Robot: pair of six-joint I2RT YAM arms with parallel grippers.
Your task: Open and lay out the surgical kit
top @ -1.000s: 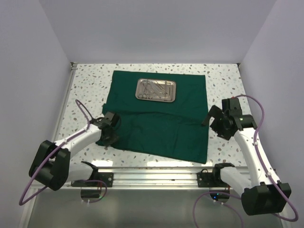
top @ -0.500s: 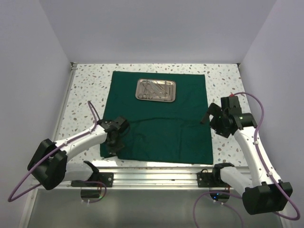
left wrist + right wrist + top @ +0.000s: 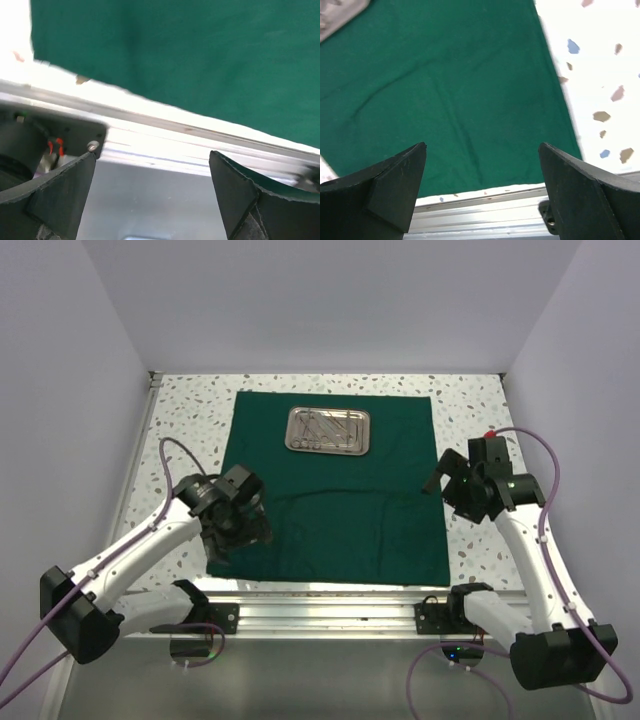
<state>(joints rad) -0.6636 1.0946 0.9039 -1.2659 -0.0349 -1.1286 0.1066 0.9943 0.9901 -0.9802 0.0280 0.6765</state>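
The dark green cloth (image 3: 340, 505) of the surgical kit lies spread flat on the table. The small steel tray (image 3: 329, 430) rests on its far half, with slim silver instruments inside. My left gripper (image 3: 240, 532) hovers over the cloth's near left corner, open and empty. In the left wrist view its gripper (image 3: 152, 200) frames the cloth's (image 3: 200, 65) near edge and the rail. My right gripper (image 3: 448, 480) is open above the cloth's right edge. The right wrist view shows its gripper (image 3: 482, 190) empty over the cloth (image 3: 445, 90), with a tray corner (image 3: 340, 15) at top left.
An aluminium rail (image 3: 320, 605) runs along the near table edge, just below the cloth. Speckled white tabletop (image 3: 185, 430) shows on both sides of the cloth. Plain walls close in the left, right and far sides.
The left gripper drew the cloth's near left corner toward the front edge, then opened and let go. The cloth now lies squarer and flatter. The right arm shifted slightly.
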